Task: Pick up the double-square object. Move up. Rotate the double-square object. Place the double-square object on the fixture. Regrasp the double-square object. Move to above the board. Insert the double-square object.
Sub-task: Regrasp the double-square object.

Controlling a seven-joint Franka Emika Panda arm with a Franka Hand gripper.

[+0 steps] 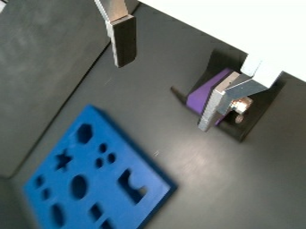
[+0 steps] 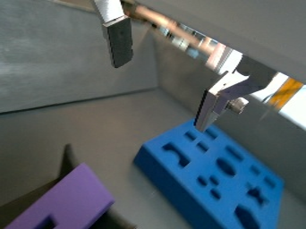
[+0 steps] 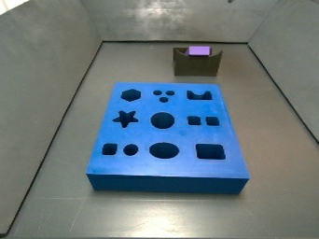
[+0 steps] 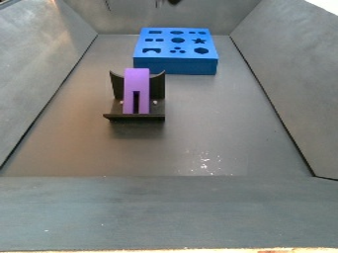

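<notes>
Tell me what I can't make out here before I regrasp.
- Claw: open and empty in both wrist views, above the floor; absent from both side views, so its height can't be seen there.
- Double-square object: sits in the fixture; the fixture's walls hide its lower end, and in a wrist view a finger covers part of it.
- Board: cut off by the frame edge in both wrist views.

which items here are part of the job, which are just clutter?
Job:
- purple block, sitting in the fixture
- blue board
- gripper, jaws open, empty, above the floor and off the block

Clutter:
- none seen; only the enclosure walls
</notes>
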